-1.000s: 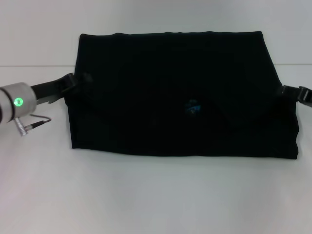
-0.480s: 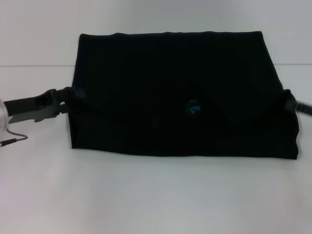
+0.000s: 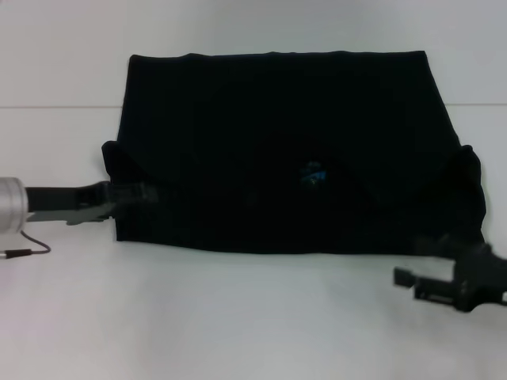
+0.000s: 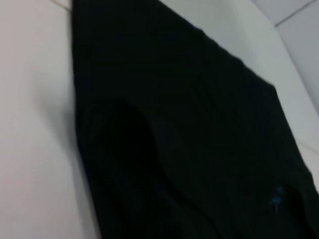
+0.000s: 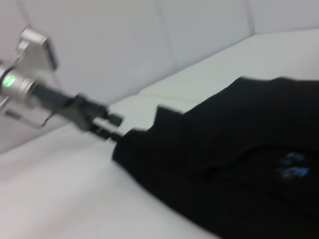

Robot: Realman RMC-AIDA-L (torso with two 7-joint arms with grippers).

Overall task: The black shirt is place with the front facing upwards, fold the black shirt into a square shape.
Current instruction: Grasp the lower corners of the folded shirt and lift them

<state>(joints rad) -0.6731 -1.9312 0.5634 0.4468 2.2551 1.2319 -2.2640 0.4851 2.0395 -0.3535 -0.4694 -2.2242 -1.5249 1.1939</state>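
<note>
White table (image 3: pixel 238 317), black shirt (image 3: pixel 293 150) between end effectors

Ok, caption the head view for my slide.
Partly folded black shirt on white table; left tool at its left edge, right tool off its near-right corner.

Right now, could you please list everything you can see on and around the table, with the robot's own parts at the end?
shirt: one, black, folded into a wide rectangle lying flat across the middle of the table, plain face up.
neck label: one, blue, small, near the centre of the shirt.
table: one, white, under the shirt.
wall: white, behind the table.
left gripper: one, black, at the shirt's left edge near its front corner; the silver wrist and a thin cable trail off to the left.
right gripper: one, black, over bare table just in front of the shirt's front right corner, apart from the cloth, fingers open.
</note>
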